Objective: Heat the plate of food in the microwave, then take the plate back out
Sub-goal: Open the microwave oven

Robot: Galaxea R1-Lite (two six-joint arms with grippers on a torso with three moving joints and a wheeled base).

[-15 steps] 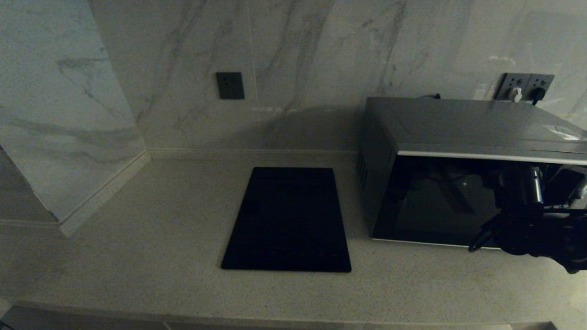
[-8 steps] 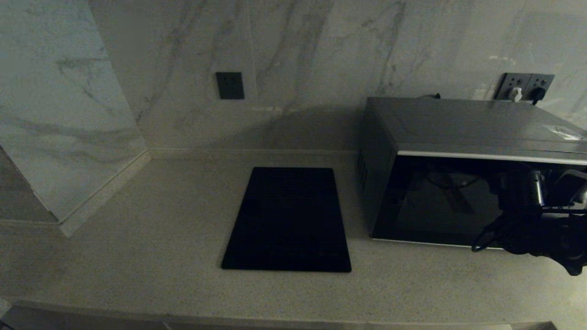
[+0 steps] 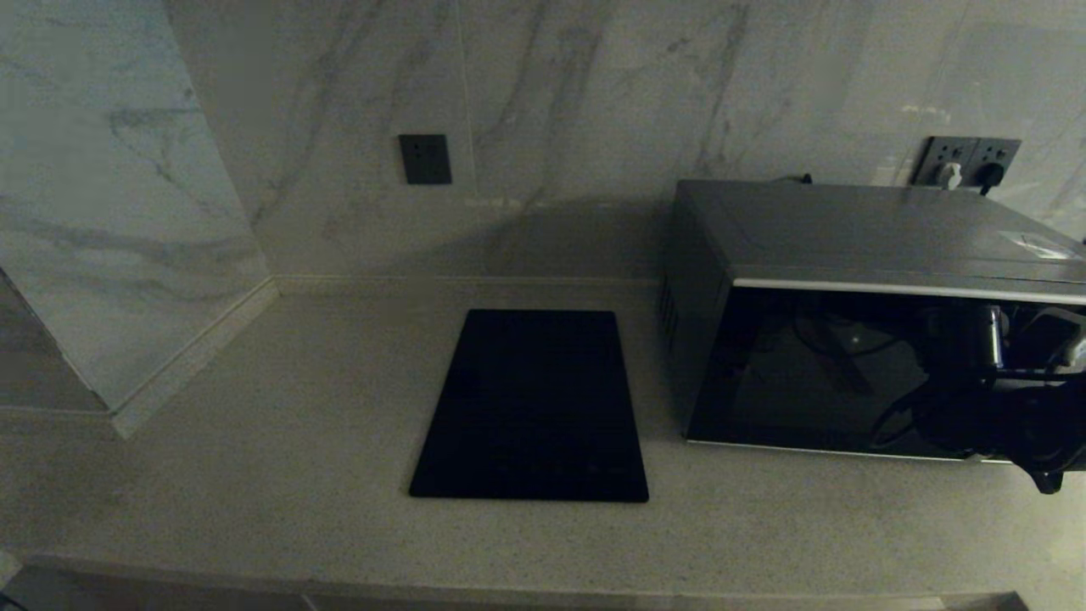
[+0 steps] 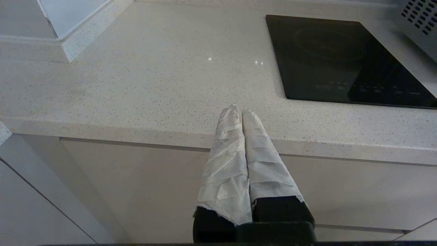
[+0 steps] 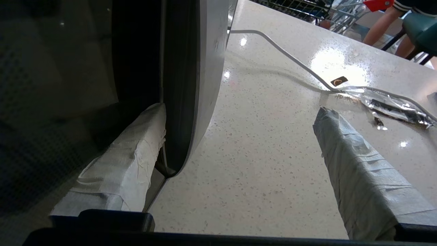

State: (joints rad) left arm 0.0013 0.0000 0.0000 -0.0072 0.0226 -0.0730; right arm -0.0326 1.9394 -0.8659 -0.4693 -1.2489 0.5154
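Observation:
The silver-grey microwave (image 3: 848, 229) stands at the right of the counter, its black glass door (image 3: 806, 373) facing me. My right arm (image 3: 984, 407) hangs in front of the door's right side. My right gripper (image 5: 240, 111) is open. One wrapped finger (image 5: 129, 164) lies against the dark glass beside the door's curved silver trim (image 5: 205, 68); the other finger (image 5: 358, 164) is out over the bare counter. The plate of food is out of view. My left gripper (image 4: 239, 111) is shut on nothing and parked low at the counter's front edge.
A flat black slab (image 3: 534, 407) lies mid-counter, left of the microwave. Wall sockets (image 3: 967, 161) with plugs sit behind it. A white cable (image 5: 280, 51) and a foil packet (image 5: 392, 102) lie on the counter beyond the right gripper. A marble wall corner (image 3: 127, 255) juts out at the left.
My right arm has shifted slightly in front of the door, and the reflections in the glass have moved. The left arm has stayed put.

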